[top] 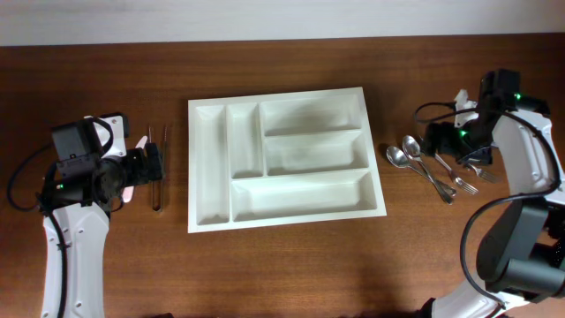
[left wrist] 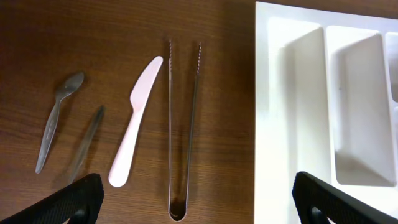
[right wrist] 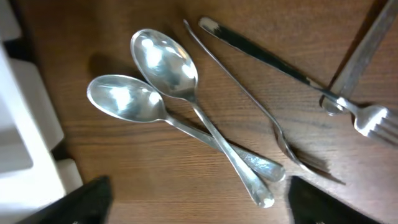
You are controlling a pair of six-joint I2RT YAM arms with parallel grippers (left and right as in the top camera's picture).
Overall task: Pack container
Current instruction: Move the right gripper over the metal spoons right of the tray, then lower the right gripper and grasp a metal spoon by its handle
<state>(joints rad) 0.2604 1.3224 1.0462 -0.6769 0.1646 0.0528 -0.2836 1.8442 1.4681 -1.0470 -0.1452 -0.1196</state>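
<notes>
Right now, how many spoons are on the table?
3. Two metal spoons lie right of the container, handles crossing; one clear plastic spoon lies left of it, beyond the pink knife. A blurry clear utensil beside it might be another.

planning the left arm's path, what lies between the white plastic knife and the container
Metal tongs, lying on the wood between the knife and the container; the left wrist view shows it.

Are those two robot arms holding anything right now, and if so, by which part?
Nothing is held. The left pincer hangs open above the tongs, and the right pincer is open over the two spoons, with nothing gripped.
</notes>
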